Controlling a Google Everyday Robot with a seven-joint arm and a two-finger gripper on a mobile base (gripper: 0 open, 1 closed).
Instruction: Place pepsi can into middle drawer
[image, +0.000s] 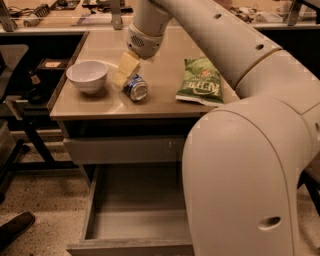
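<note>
The pepsi can (136, 89), blue with a silver end facing the camera, lies on its side on the tan tabletop (155, 102). My gripper (125, 71) hangs from the arm just above and to the left of the can, close to its upper side; I cannot tell whether it touches the can. The middle drawer (135, 197) is pulled out below the table, a grey box with a bare floor. My arm hides its right part.
A white bowl (87, 76) stands left of the can. A green chip bag (200, 86) lies to its right. A closed grey drawer front with white scuffs (125, 150) sits above the open drawer. My large white arm (240, 165) fills the right side.
</note>
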